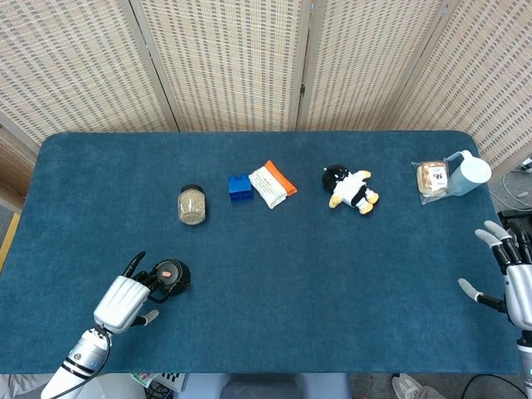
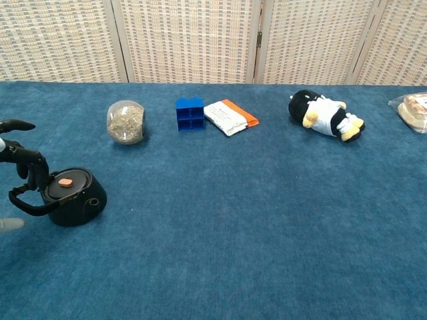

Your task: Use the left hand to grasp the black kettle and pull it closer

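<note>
The black kettle (image 1: 169,275) stands near the table's front left, with an orange knob on its lid and a loop handle toward my side; the chest view shows the kettle (image 2: 70,195) low at the left. My left hand (image 1: 123,300) hovers just to the left of it and nearer to me, fingers half curled and holding nothing. In the chest view the left hand's fingertips (image 2: 32,167) curl down close beside the lid's left edge, above the handle. My right hand (image 1: 514,284) hovers open at the table's right edge, far from the kettle.
Along the far half lie a jar of grain (image 1: 191,204), a blue block (image 1: 240,187), a white and orange packet (image 1: 272,184), a penguin plush (image 1: 350,189), a snack bag (image 1: 432,177) and a pale blue jug (image 1: 470,173). The table's front edge is close below the kettle.
</note>
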You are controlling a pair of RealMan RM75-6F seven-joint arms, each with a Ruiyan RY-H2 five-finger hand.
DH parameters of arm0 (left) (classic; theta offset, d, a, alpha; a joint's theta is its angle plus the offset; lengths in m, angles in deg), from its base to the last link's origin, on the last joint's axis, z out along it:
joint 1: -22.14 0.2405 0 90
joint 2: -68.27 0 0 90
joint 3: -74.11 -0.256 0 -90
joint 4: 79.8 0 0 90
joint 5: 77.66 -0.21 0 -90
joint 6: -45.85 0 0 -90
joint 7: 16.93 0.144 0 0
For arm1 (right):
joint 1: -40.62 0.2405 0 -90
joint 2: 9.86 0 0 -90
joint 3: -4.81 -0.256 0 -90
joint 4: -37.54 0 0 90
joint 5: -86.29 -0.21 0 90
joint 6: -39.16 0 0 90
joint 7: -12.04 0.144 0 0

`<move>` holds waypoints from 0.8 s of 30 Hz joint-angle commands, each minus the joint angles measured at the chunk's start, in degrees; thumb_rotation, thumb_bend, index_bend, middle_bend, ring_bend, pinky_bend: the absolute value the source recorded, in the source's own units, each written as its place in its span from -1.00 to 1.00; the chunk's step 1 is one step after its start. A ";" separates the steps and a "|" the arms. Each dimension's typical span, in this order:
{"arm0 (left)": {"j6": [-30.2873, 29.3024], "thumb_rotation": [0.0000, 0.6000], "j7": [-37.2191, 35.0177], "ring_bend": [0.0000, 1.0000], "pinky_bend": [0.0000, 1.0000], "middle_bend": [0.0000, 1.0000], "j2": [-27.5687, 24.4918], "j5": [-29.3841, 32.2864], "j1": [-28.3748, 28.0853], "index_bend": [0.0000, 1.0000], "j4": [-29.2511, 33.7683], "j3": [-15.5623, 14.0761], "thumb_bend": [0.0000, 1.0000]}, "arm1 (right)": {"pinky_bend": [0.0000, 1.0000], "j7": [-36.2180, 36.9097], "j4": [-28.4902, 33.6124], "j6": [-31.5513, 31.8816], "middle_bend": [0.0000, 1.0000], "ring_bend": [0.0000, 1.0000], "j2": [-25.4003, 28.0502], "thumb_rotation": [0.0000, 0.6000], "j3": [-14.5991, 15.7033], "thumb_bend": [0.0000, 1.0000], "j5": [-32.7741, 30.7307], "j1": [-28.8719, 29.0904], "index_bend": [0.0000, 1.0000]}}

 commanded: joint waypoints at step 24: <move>0.33 1.00 -5.27 -0.19 -0.99 -0.03 2.84 -2.99 -1.00 -0.04 -7.95 -0.58 -0.70 | -0.92 -1.00 1.26 1.76 -0.71 -0.98 0.04 1.00 -0.45 -0.73 -1.22 -1.25 -0.66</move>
